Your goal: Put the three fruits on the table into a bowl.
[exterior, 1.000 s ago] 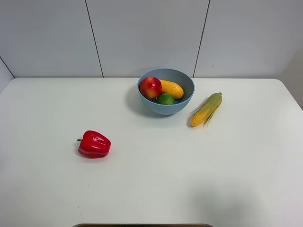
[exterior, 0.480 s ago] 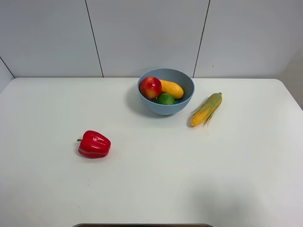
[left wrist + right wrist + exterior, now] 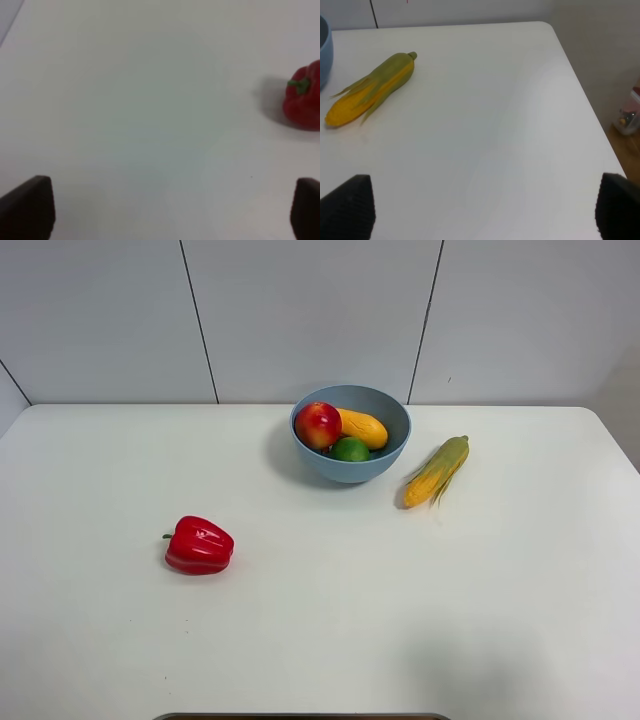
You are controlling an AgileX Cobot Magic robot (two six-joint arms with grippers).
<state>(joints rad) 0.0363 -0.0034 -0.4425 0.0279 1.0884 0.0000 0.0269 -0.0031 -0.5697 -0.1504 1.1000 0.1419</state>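
Note:
The light blue bowl [image 3: 352,468] stands at the back middle of the white table [image 3: 400,620]. Inside it lie the red apple [image 3: 318,425], the yellow-orange mango [image 3: 362,427] and the green lime [image 3: 350,449]. Neither arm shows in the high view. My left gripper [image 3: 170,212] is open and empty over bare table, its dark fingertips [image 3: 29,207] wide apart. My right gripper [image 3: 485,207] is open and empty too, with its fingertips [image 3: 347,205] wide apart above the table near its right edge. The bowl's rim [image 3: 324,50] just shows in the right wrist view.
A red bell pepper [image 3: 199,545] lies on the left part of the table and shows in the left wrist view [image 3: 304,102]. A corn cob with green husk [image 3: 437,471] lies just right of the bowl, also in the right wrist view [image 3: 370,90]. The table's right edge [image 3: 580,90] drops to the floor.

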